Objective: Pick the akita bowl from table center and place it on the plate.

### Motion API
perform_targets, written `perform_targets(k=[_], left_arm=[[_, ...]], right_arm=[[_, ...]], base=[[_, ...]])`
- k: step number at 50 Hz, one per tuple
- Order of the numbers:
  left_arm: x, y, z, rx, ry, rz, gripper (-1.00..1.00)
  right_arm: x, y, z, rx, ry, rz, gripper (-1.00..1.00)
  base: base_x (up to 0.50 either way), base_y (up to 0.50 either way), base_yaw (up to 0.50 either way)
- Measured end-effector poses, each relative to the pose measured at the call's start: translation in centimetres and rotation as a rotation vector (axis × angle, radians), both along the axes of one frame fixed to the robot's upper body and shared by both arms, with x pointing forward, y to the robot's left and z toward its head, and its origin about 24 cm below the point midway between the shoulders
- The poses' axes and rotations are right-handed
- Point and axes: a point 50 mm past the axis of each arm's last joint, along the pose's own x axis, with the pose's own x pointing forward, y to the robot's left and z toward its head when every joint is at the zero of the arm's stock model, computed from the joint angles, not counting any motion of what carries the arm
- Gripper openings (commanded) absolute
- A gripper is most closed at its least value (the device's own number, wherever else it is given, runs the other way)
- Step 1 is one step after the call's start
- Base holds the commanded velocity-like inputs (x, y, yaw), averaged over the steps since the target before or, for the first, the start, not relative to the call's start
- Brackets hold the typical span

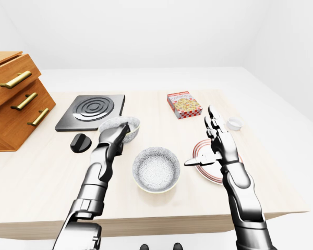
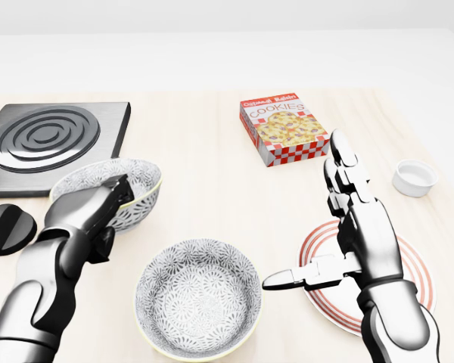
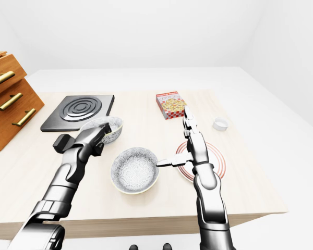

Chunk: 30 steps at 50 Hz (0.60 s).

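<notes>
A patterned grey-white bowl (image 2: 198, 299) with a cream rim stands upright near the bottom middle of the head view. To its right lies a red-striped plate (image 2: 412, 265), bare. My right hand (image 2: 310, 223) hovers over the plate's left part, open, fingers straight up and thumb pointing left toward the bowl without touching it. A second patterned bowl (image 2: 140, 181) is held tilted at the upper left. My left hand (image 2: 112, 215) lies over that bowl's near rim, fingers closed round it.
A cookies box (image 2: 287, 128) lies above the plate, and a small white cup (image 2: 414, 178) stands at the right. A black hob plate (image 2: 49, 140) and a black knob (image 2: 6, 229) are at the left. A wooden drawer cabinet (image 1: 13, 99) stands on the table's far left.
</notes>
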Motion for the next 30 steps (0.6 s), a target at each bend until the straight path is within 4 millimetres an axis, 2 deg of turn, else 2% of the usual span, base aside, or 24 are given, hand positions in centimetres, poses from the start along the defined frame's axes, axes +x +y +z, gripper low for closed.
perform_targets(k=[16, 30], left_arm=[[-2.2, -2.0, 4.6, 0.016, -0.07, -0.103, -1.0], [-3.3, -3.5, 6.8, 0.018, -0.098, -0.164, -1.0]], right_arm=[[-0.2, -0.1, 0.5, -0.04, -0.019, 0.015, 1.0], [2.3, 1.2, 4.9, -0.298, -0.154, 0.112, 1.0]], base=[[0.0, 0.0, 0.0], [0.0, 0.0, 0.0]])
